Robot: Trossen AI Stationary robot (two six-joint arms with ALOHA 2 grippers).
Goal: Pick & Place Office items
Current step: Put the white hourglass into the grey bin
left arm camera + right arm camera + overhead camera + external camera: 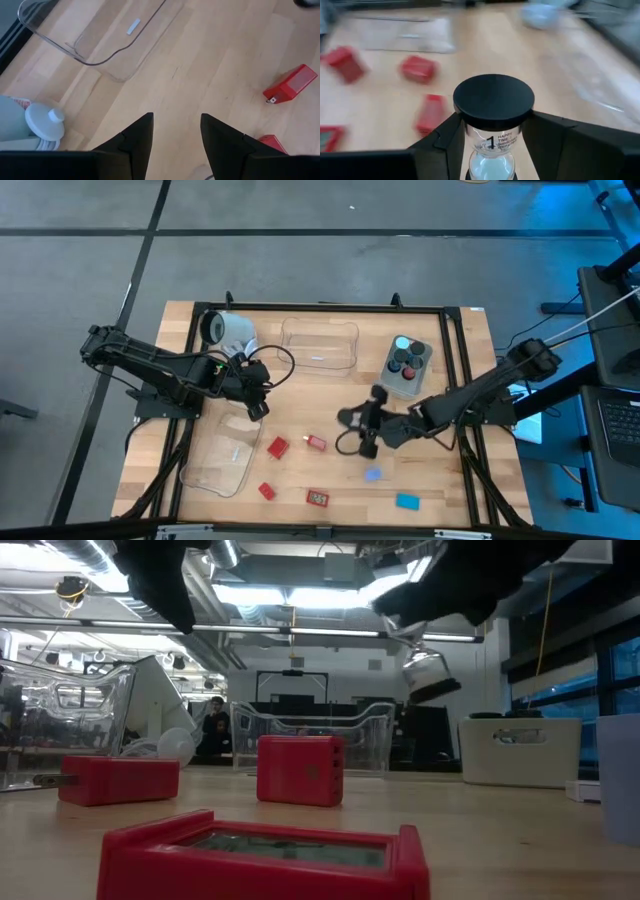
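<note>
Already a small black-capped sand timer with a clear glass body (493,125) is clenched upright in the right pincer (366,438), held above mid-surface. From it, the grey square tub (408,372) lies close by, up and to the right in the high view. The left pincer (176,137) is parted, unladen, near a red block (291,84).

white mug (228,331), clear trays (320,345), grey tub (407,383)

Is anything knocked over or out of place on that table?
Yes: the white mug lies on its side at the far left of the table. Red blocks lie scattered loose. The right gripper holds a small sand timer.
</note>
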